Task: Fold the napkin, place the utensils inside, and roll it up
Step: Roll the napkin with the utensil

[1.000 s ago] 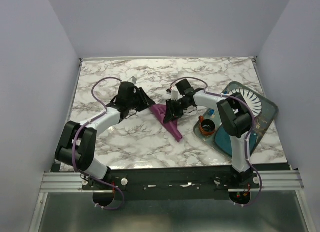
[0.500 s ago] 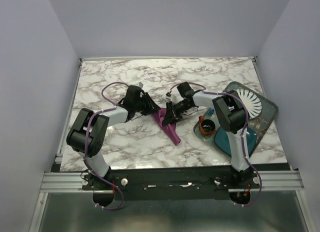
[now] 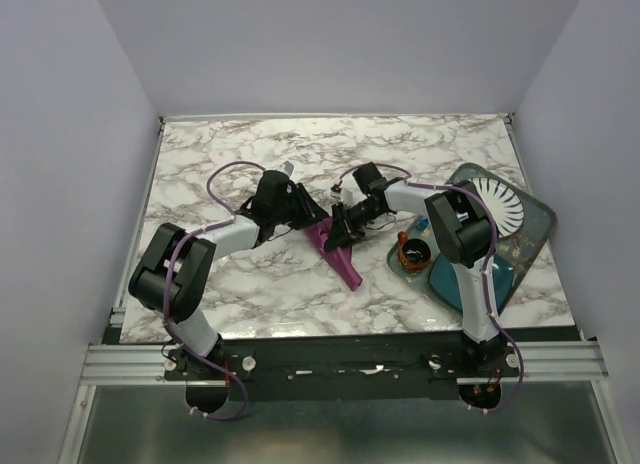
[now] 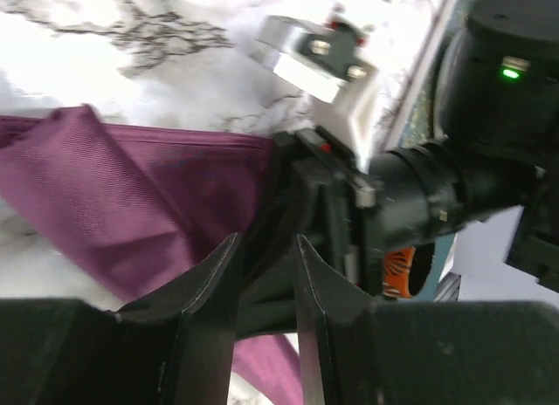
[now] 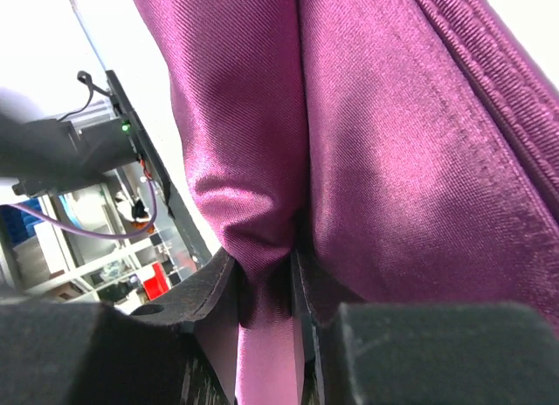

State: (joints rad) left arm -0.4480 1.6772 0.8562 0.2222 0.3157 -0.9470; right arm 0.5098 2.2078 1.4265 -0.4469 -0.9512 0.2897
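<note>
Folding step, I judge: the napkin (image 3: 340,254) lies bunched left of the orange-rimmed cup (image 3: 413,252), the right gripper (image 5: 262,278) clamped on its fold, the left gripper (image 4: 265,248) slightly apart beside it. Next, the left gripper should pinch a free edge squarely.

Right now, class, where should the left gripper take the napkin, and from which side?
Probably take the napkin by its free flat flap, coming from the left, opposite the right gripper, which already pinches a raised fold. The flap lies thin on the table, so the left gripper should come in low, one finger sliding under its edge.
</note>
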